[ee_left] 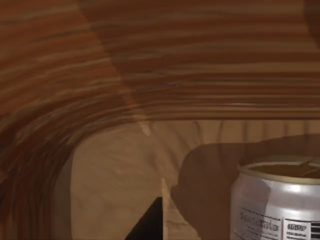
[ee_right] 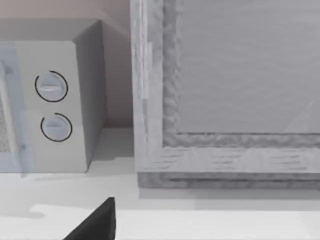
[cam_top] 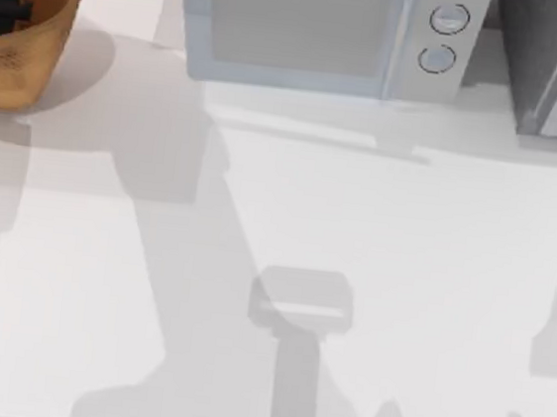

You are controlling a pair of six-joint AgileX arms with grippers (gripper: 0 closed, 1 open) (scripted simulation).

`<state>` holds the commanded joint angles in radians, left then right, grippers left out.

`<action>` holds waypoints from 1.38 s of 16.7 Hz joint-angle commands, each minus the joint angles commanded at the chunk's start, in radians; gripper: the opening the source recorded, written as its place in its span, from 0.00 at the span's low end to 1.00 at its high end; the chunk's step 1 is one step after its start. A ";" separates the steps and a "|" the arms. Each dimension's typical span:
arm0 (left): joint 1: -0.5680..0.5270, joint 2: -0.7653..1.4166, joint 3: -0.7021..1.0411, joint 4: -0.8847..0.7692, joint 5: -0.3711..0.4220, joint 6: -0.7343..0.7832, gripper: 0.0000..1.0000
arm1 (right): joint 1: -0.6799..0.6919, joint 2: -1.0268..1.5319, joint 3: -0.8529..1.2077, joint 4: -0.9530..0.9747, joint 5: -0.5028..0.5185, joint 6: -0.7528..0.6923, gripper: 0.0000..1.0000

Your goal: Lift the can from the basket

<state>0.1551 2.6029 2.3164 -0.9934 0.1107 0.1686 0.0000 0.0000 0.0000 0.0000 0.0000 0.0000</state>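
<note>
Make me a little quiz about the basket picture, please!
1. True or false: the basket stands at the table's far left corner in the top view.
2. What stands inside the basket in the left wrist view: A) a can, B) a spoon, C) an apple?
3. How many round knobs does the microwave have?

Key: 1 true; 2 A; 3 two.

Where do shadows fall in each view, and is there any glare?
Top view: long soft arm shadows cross the table. Left wrist view: a shadow covers the basket floor beside the can, whose side shows bright highlights. Right wrist view: the microwave shadows the wall; no glare.
</note>
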 joint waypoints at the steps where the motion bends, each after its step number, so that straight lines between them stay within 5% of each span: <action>1: 0.000 0.000 0.000 0.000 0.000 0.000 0.40 | 0.000 0.000 0.000 0.000 0.000 0.000 1.00; 7: 0.000 0.000 0.000 0.000 0.000 0.000 0.00 | 0.000 0.000 0.000 0.000 0.000 0.000 1.00; 17: 0.004 -0.033 0.009 0.001 -0.005 0.004 0.00 | 0.000 0.000 0.000 0.000 0.000 0.000 1.00; 23: -0.001 -0.227 -0.152 0.098 -0.017 -0.019 0.00 | 0.000 0.000 0.000 0.000 0.000 0.000 1.00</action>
<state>0.1536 2.3759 2.1646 -0.8956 0.0934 0.1498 0.0000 0.0000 0.0000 0.0000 0.0000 0.0000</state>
